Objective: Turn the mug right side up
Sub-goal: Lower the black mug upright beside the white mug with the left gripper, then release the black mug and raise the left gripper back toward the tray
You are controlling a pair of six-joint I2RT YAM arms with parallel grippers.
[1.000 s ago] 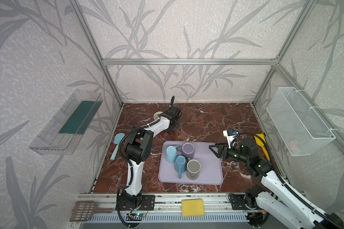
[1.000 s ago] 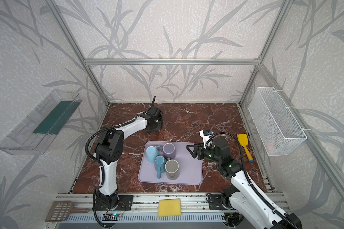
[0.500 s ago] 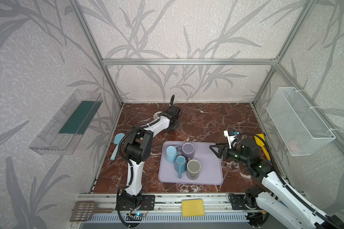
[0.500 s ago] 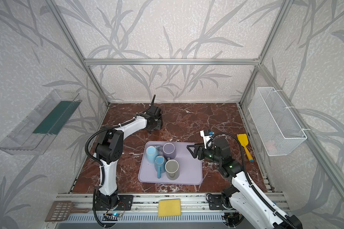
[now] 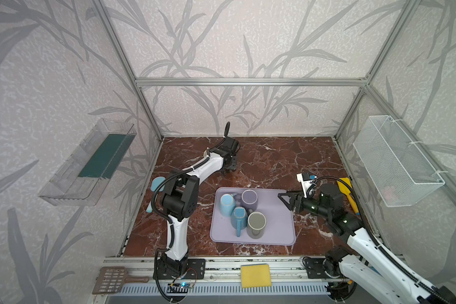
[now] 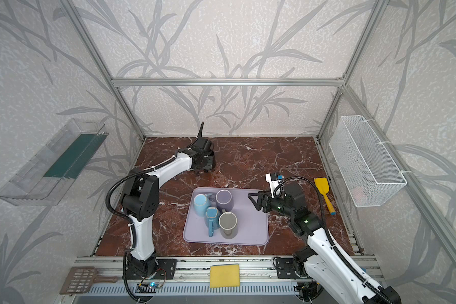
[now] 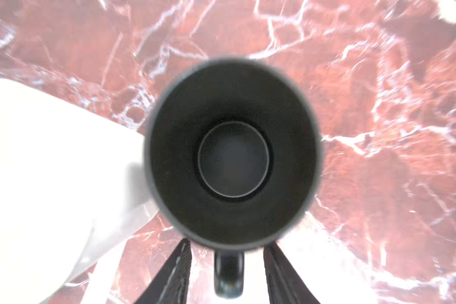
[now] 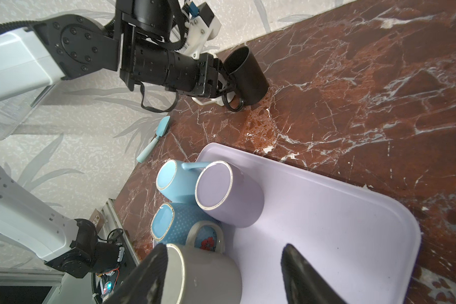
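– Left gripper has let go. Its fingers, nearly closed a second ago, now stand spread on either side of the handle, clear of it.
– And the mug?
– Upright, mouth up, on the bench near its back edge, left of middle. I'd judge the turn done, with only the retreat left.
– Anything in the way?
– A white piece lies just beside the mug; I can't tell what it is. Pulling straight back off the handle should miss it, but a sideways swing could tip the mug.
– Elsewhere?
– Tray at the front middle, with four other mugs crowded on its left half, well apart from ours. Right gripper hovers spread and empty over the tray's right edge, unmoved.
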